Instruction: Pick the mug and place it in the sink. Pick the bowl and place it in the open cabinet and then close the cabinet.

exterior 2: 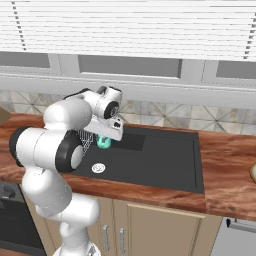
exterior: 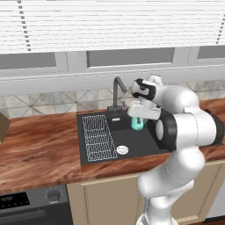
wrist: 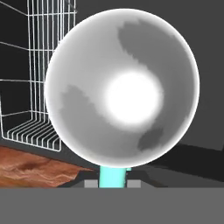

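The gripper [exterior: 139, 117] is clenching the mug [exterior: 137, 124] by its handle, hanging over the sink [exterior: 132, 143] near the back rim. The rack [exterior: 99, 137] is filling the sink's left part; the black floor right of it is lying open.

Both base views face the sink [exterior: 145, 138] from opposite front sides; hand view looks closely into it.

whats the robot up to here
The white arm's gripper is shut on the teal mug and holds it over the black sink, near the tap. In the hand view the mug's pale inside faces the camera, with the white wire rack beside it. The mug is not yet set down.
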Robot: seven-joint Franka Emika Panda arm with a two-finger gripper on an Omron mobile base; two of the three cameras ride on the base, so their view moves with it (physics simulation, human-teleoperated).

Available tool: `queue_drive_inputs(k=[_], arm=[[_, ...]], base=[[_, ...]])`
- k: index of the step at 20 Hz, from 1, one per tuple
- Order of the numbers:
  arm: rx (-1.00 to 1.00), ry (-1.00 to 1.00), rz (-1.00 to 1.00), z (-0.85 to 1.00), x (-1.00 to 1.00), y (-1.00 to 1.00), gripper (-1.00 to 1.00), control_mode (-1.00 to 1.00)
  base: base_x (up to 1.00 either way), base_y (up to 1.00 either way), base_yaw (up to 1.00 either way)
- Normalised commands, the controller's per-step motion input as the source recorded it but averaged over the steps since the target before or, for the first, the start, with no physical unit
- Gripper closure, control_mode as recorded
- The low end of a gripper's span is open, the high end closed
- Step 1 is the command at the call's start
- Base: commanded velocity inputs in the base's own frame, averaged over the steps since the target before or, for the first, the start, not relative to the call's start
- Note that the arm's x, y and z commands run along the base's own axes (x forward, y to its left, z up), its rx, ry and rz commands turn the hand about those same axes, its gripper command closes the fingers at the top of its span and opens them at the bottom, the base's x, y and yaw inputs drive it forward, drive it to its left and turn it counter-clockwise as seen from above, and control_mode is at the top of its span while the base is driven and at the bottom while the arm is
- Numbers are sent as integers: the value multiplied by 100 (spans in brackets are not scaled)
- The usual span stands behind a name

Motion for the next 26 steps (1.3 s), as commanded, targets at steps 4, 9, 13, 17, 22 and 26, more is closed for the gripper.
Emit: queue_drive_inputs(k=[4,9,13,17,22,26], arm=[[-1,-15,31,-3,0,-11,100,-100],[0,-13,29,0,0,-16,100,-100],[0,-7,31,-2,0,-20,100,-100],[0,-8,30,-2,0,-13,100,-100],[0,-7,26,-4,0,-9,100,-100],[0,0,19,-12,0,0,100,-100]], base=[[0,0,0],[0,0,0],[0,0,0],[0,0,0],[0,0,0],[0,0,0]])
